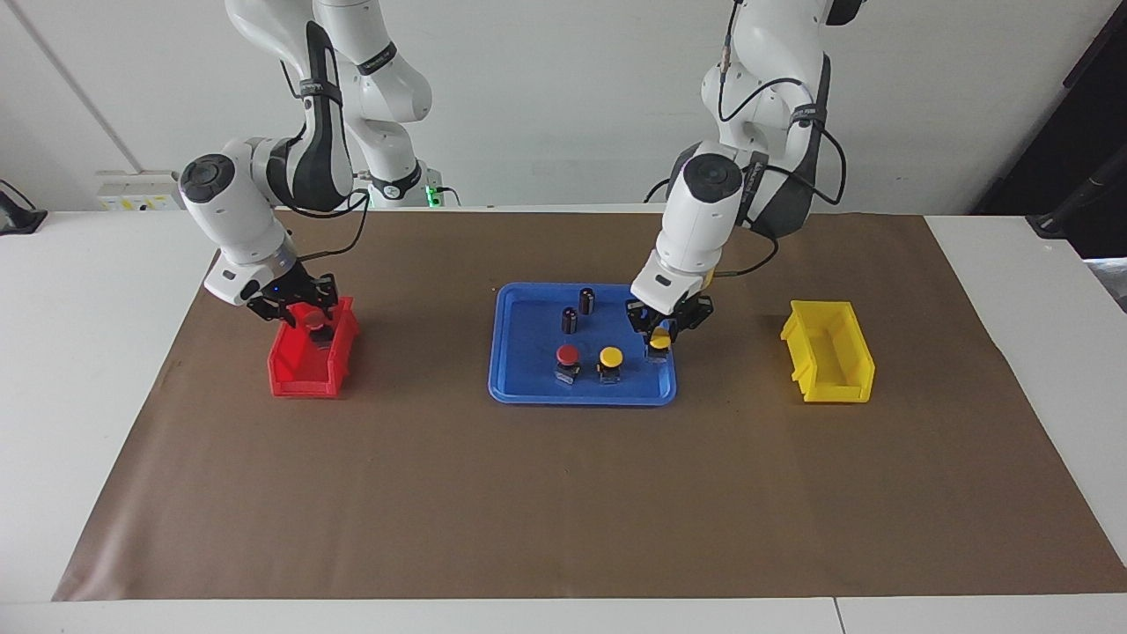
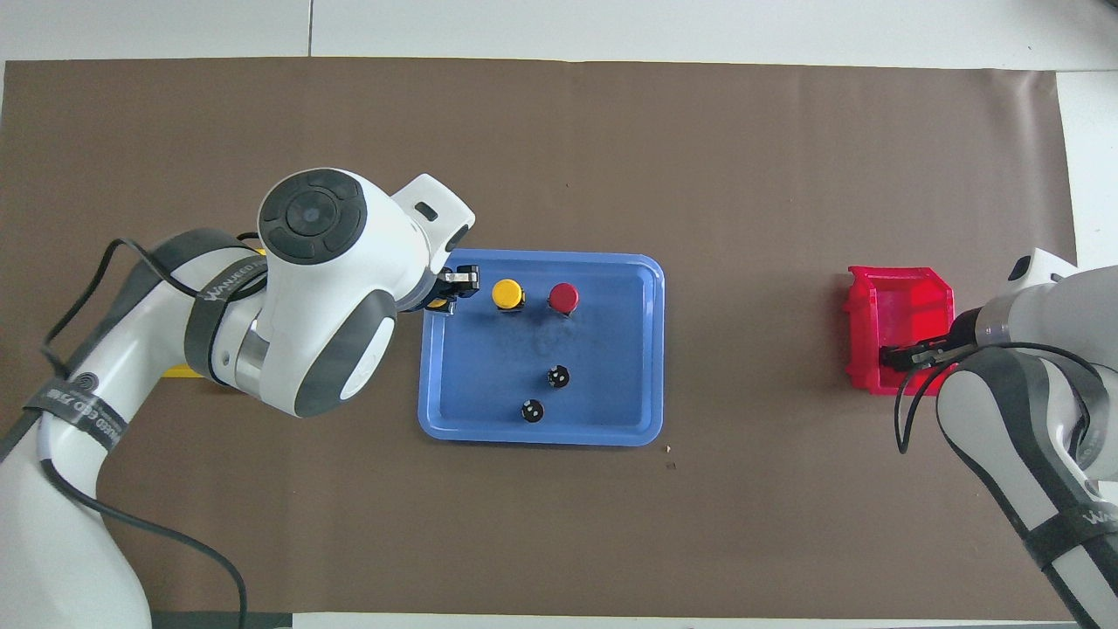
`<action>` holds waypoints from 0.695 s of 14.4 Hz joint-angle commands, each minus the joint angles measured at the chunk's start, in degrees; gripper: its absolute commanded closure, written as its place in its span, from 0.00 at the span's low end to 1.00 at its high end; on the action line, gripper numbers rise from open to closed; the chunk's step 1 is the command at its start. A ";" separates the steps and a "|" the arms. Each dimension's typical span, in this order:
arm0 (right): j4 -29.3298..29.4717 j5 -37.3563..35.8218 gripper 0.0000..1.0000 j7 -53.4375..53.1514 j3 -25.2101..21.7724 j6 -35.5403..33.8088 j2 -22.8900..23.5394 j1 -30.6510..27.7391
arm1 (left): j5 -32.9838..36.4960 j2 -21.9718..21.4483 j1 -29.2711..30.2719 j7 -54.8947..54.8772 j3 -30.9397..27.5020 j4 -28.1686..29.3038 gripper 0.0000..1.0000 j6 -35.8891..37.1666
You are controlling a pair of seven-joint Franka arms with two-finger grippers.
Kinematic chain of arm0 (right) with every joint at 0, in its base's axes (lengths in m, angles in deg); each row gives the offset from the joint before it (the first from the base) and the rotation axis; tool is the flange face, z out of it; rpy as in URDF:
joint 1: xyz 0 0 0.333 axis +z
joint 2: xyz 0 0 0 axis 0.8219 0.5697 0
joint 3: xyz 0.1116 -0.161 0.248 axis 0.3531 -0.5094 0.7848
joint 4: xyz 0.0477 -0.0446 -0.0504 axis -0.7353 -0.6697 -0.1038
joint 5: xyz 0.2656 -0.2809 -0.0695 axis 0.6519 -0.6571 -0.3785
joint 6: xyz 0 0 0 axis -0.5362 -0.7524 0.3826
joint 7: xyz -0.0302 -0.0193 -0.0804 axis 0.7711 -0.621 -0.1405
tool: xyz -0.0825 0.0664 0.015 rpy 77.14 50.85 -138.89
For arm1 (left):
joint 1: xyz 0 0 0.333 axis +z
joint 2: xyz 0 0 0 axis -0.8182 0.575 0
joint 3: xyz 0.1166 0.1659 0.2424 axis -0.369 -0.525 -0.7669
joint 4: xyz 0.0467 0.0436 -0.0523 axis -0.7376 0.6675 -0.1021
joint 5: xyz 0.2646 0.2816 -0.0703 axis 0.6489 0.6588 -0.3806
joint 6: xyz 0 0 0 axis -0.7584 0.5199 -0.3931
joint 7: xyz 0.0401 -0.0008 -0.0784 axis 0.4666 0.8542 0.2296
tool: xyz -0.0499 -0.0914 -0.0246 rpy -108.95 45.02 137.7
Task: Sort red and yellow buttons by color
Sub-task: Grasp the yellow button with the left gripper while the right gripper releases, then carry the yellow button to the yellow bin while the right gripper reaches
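— Grippers first, starting at the right arm's end: what is each doing?

— The right gripper point(image 1: 302, 308) hangs over the red bin point(image 1: 290, 377), above the half of its inside nearer the robots. One red button point(image 1: 311, 315) sits right at its tip, above the bin's inside. Whether that button is gripped or let go, I cannot tell.

— And room around it?

— Bare brown mat point(image 1: 563, 493) lies on every side of the bin, and the blue tray point(image 1: 528, 394) is well apart from that gripper, toward the left arm's end.

— Next along?

— On the tray, the second red button point(image 1: 568, 354) and the loose yellow button point(image 1: 610, 357) stand side by side near the rim farther from the robots. Two dark cylinders point(image 1: 586, 299) stand nearer the robots (neither touches a button). All four lie on the right arm's side of the left gripper point(image 1: 661, 335).

— That gripper's state?

— Clenched on the held yellow button point(image 1: 659, 337), which is lifted clear of the tray floor, over the tray's edge toward the left arm's end. The loose yellow button is just beside it, apart.

— Past the tray's rim?

— Open mat runs from beneath the left gripper to the yellow bin point(image 1: 850, 387), which stands near the mat's edge at the left arm's end.
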 commanded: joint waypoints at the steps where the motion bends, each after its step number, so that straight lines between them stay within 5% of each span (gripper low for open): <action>1: 12.74 -0.83 0.25 0.85 0.75 -13.14 2.69 -0.16 | -0.74 -5.44 9.63 -13.40 -0.53 0.29 0.97 6.24; 4: 30.77 0.13 0.19 -9.74 1.01 -24.96 8.75 8.68 | -1.10 -7.21 21.32 -28.98 -0.54 0.90 0.97 8.29; 7: 40.90 0.30 0.01 -33.35 1.01 -23.32 14.28 23.36 | -1.10 -9.49 25.22 -31.30 -0.54 6.77 0.97 4.00; 10: 47.86 -0.13 0.00 -48.77 1.01 -20.16 22.80 34.44 | -1.10 -12.92 26.63 -31.48 -0.54 16.08 0.97 -3.02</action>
